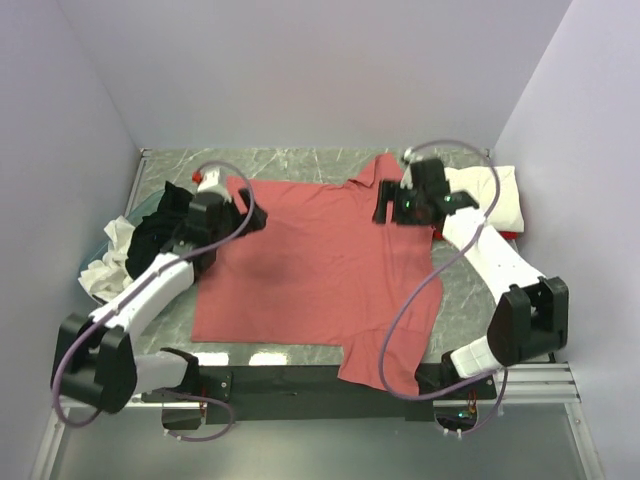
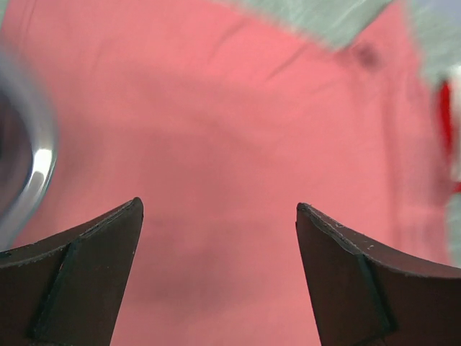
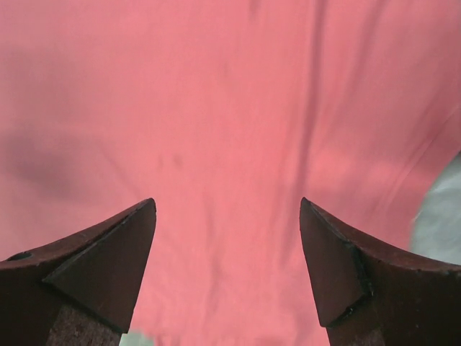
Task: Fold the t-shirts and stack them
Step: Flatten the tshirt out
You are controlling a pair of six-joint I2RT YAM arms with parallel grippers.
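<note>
A large salmon-pink t-shirt (image 1: pixel 320 270) with a collar lies spread flat across the middle of the table. My left gripper (image 1: pixel 246 206) hovers over its left end, open and holding nothing. In the left wrist view the jaws (image 2: pixel 220 209) stand wide apart above pink cloth (image 2: pixel 216 122). My right gripper (image 1: pixel 387 206) is over the shirt's right shoulder near the collar, also open and holding nothing. The right wrist view shows its jaws (image 3: pixel 227 205) spread above pink fabric (image 3: pixel 216 101). A folded cream-white shirt (image 1: pixel 503 192) lies on a red one (image 1: pixel 512 232) at the back right.
At the left edge a teal basin (image 1: pixel 143 208) holds a black shirt (image 1: pixel 158 232) and a crumpled white one (image 1: pixel 108 262). The pink shirt's near right sleeve (image 1: pixel 385 360) hangs over the table's front edge. Side walls stand close on both sides.
</note>
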